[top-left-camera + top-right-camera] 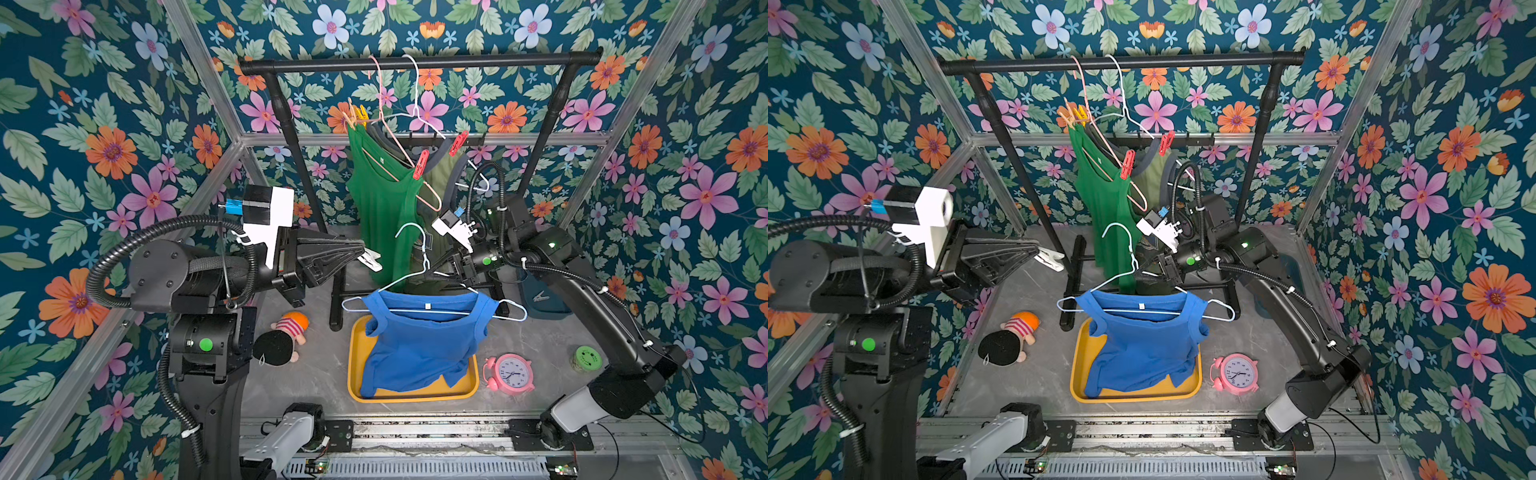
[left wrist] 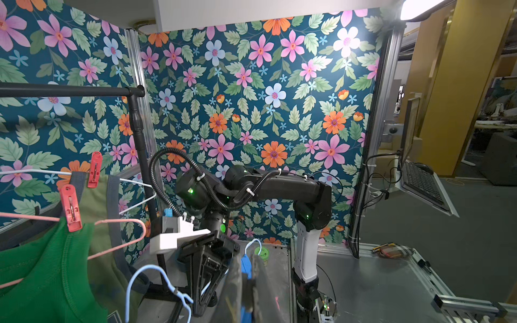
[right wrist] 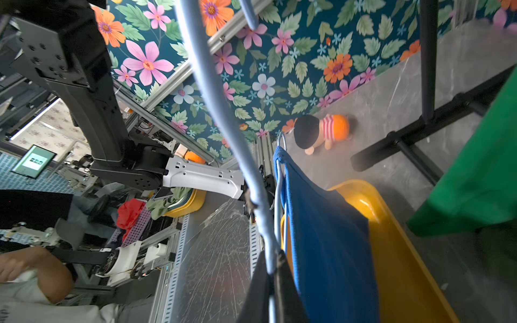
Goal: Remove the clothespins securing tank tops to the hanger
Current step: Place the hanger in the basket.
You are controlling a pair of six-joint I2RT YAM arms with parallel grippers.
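Observation:
In both top views my left gripper (image 1: 363, 255) (image 1: 1039, 251) is shut on a pale grey clothespin (image 1: 371, 262) (image 1: 1051, 260), held left of the rack's tops. My right gripper (image 1: 432, 272) (image 3: 271, 268) is shut on the pale blue wire hanger (image 1: 415, 237) (image 3: 212, 84). From that hanger the blue tank top (image 1: 419, 345) (image 3: 330, 246) drapes into the yellow tray (image 1: 415, 397). On the rack, the green tank top (image 1: 382, 199) hangs on a pink hanger with a red clothespin (image 1: 421, 165) (image 2: 71, 208). Yellow and peach clothespins (image 1: 357, 114) sit at its far shoulder. A second red clothespin (image 1: 458, 143) (image 2: 94, 169) pins the olive tank top (image 1: 444, 174).
The black rack (image 1: 415, 62) stands at the back, its feet reaching toward the tray. A doll (image 1: 282, 338) lies at the left, a pink alarm clock (image 1: 510, 374) and a green round lid (image 1: 588, 359) at the right. A dark bin (image 1: 544, 303) holds another pale clothespin.

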